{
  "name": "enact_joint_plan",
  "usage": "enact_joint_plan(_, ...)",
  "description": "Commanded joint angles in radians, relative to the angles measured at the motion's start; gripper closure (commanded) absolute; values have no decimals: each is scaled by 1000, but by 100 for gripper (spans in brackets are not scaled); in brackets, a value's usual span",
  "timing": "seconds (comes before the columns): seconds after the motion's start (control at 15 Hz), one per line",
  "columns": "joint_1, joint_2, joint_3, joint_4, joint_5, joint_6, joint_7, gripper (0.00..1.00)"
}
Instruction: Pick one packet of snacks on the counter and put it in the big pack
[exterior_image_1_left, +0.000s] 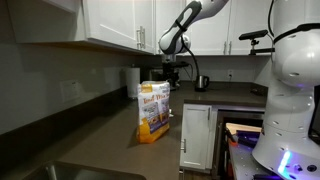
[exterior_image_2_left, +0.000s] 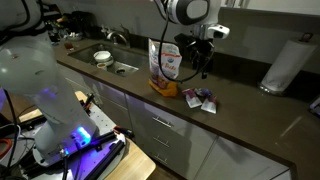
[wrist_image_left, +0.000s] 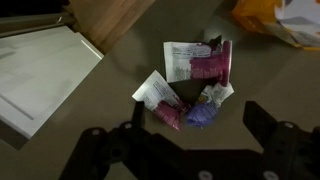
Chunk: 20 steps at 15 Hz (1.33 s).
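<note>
Three small snack packets lie in a cluster on the dark counter (exterior_image_2_left: 240, 115). In the wrist view they are a large pink-and-white packet (wrist_image_left: 196, 60), a pink one (wrist_image_left: 160, 100) and a purple one (wrist_image_left: 205, 106). They also show in an exterior view (exterior_image_2_left: 200, 98). The big pack (exterior_image_2_left: 165, 65) stands upright beside them, orange below and whitish on top; it also shows in the other exterior view (exterior_image_1_left: 152, 110) and at the wrist view's top right corner (wrist_image_left: 268, 14). My gripper (wrist_image_left: 200, 138) is open and empty, hovering above the packets (exterior_image_2_left: 203, 68).
A white paper-towel roll (exterior_image_2_left: 282, 65) stands against the backsplash. A sink (exterior_image_2_left: 118, 66) with a bowl (exterior_image_2_left: 101, 57) lies past the big pack. A kettle (exterior_image_1_left: 201, 82) sits on the far counter. White cabinet fronts (wrist_image_left: 40, 75) run below the counter edge.
</note>
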Motion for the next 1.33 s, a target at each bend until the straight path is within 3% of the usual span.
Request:
enact_joint_plan(0.0, -20, 128, 1, 71, 85, 17, -6, 0)
enact_joint_plan(0.47, -54, 301, -5, 165, 128, 51, -5, 0)
enact_joint_plan(0.53, -36, 257, -10, 121, 99, 46, 0, 0)
enact_joint_plan(0.73, -37, 275, -10, 130, 99, 46, 0, 0)
enact_joint_plan(1.27, -46, 367, 23, 126, 97, 315, -75, 0)
